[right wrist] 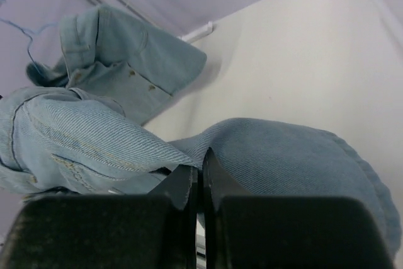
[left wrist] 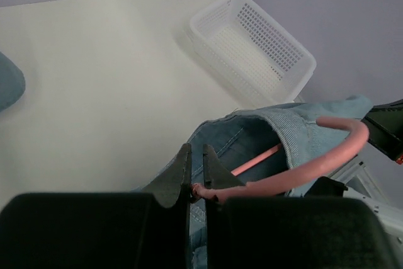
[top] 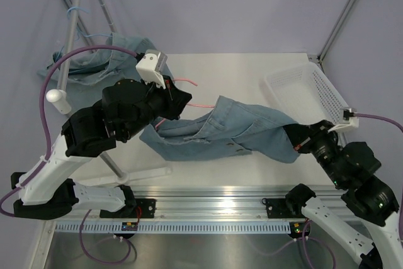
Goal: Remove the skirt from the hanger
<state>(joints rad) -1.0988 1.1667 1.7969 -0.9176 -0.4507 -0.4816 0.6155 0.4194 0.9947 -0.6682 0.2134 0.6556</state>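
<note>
two closed grips: left tool [left wrist: 196, 167] on curved pink hanger [left wrist: 343, 148], right tool [right wrist: 200, 169] on ribbed denim skirt [right wrist: 283, 155]

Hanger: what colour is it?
The hanger is pink, seen best in the left wrist view.

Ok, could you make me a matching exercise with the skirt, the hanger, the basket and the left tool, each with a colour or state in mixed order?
Things:
1. skirt
2. hanger
3. basket
4. left tool

Colour or state:
A. white, empty
B. shut on the hanger
C. light blue denim, gripped by the right tool
D. pink

Pairs: 1-C, 2-D, 3-A, 4-B
</note>
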